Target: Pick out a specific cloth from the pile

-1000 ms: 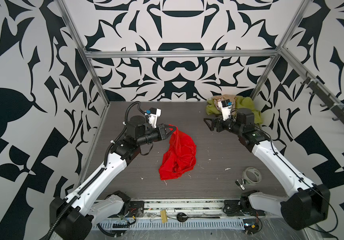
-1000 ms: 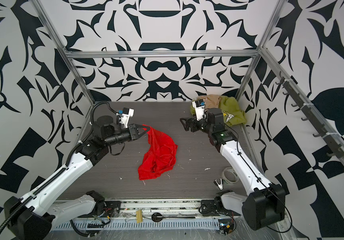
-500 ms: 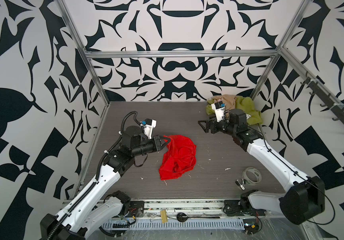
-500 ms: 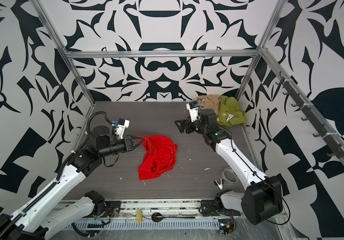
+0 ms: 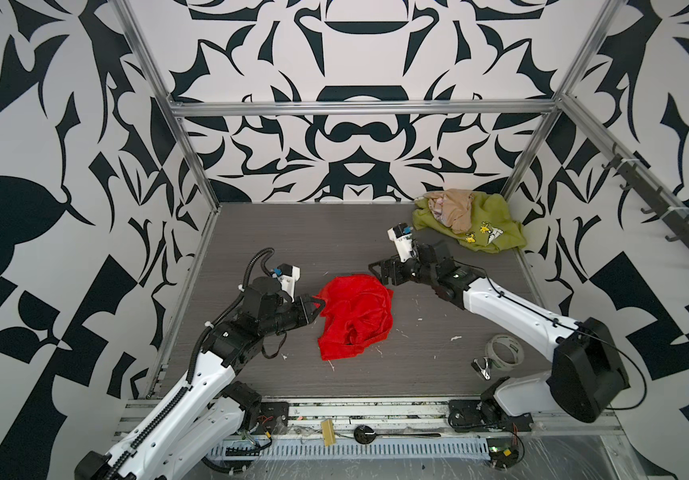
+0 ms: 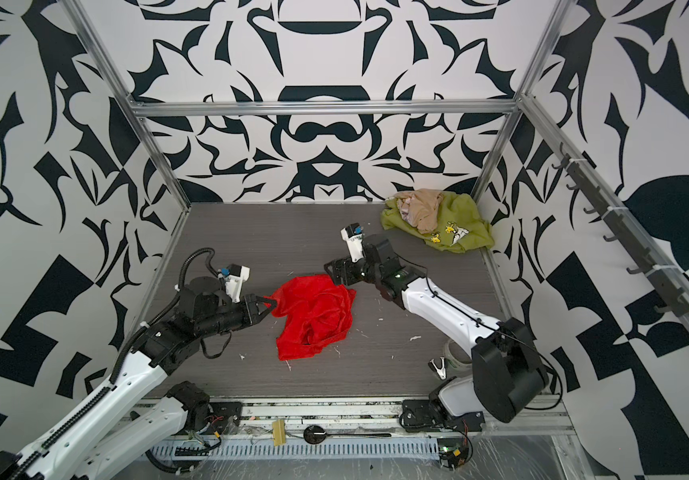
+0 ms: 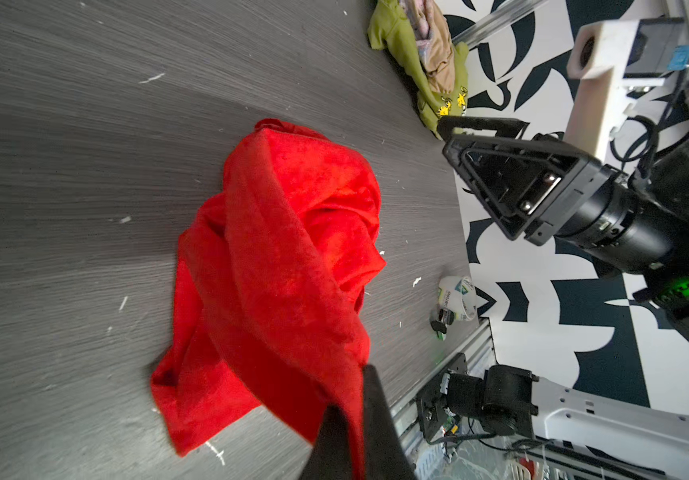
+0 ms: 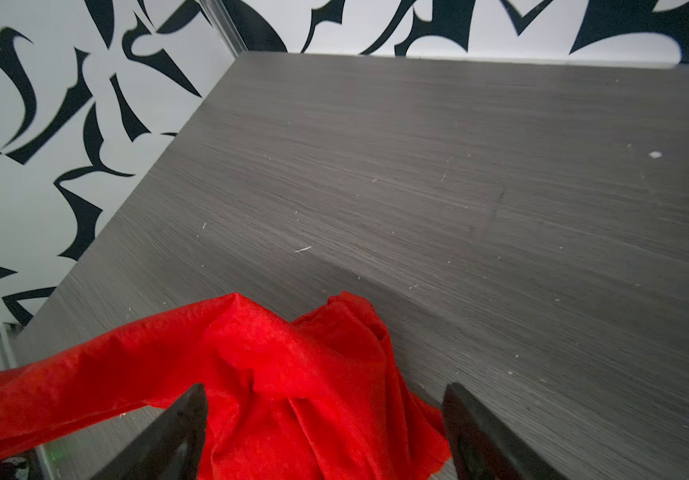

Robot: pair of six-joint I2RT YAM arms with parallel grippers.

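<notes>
The left end effector (image 5: 316, 304) pinches 1 corner of the cloth (image 5: 355, 320), which looks thin, limp and probably slippery. The right end effector (image 5: 378, 274) gapes empty by its far edge, a sensible 2nd hold.

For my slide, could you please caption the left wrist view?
The left gripper pinches the red cloth; the open right gripper hovers close by.

Cloth (image 5: 355, 320) sits mid-table (image 5: 292, 232), well apart from pile (image 5: 471, 220) in the far right corner. In the pile, small garment (image 5: 450, 208) lies on the shirt (image 5: 492, 232). Left gripper (image 5: 315, 305) touches cloth's left edge, right gripper (image 5: 380, 270) at its far right edge. Tape roll (image 5: 504, 351) front right, well apart from cloth.
</notes>
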